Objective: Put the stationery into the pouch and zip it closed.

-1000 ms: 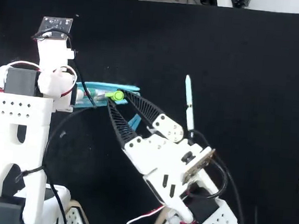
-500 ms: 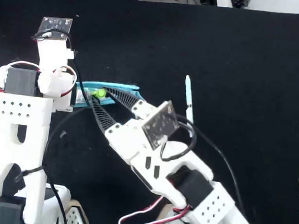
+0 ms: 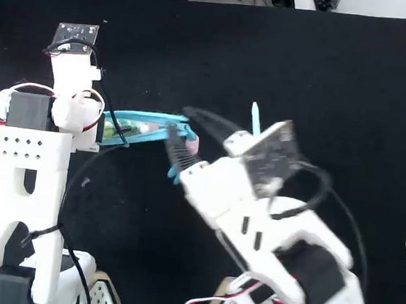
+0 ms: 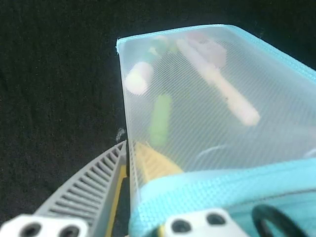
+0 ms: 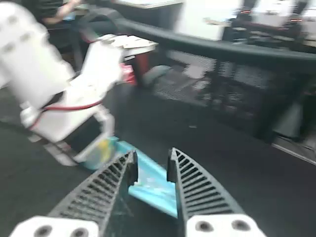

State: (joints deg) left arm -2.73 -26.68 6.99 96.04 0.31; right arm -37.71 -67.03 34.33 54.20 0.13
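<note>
Here the pouch, translucent with teal zip trim, sits left of centre on the worktop, one end clamped in the left gripper fingers. Blurred green and white pens show inside. The right gripper, fingers narrowly parted and empty, hangs at its other end; its arm hides part of a loose pen.

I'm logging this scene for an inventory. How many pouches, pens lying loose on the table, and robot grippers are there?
pouch: 1
loose pen: 1
grippers: 2, the left gripper and the right gripper
Total: 4
</note>
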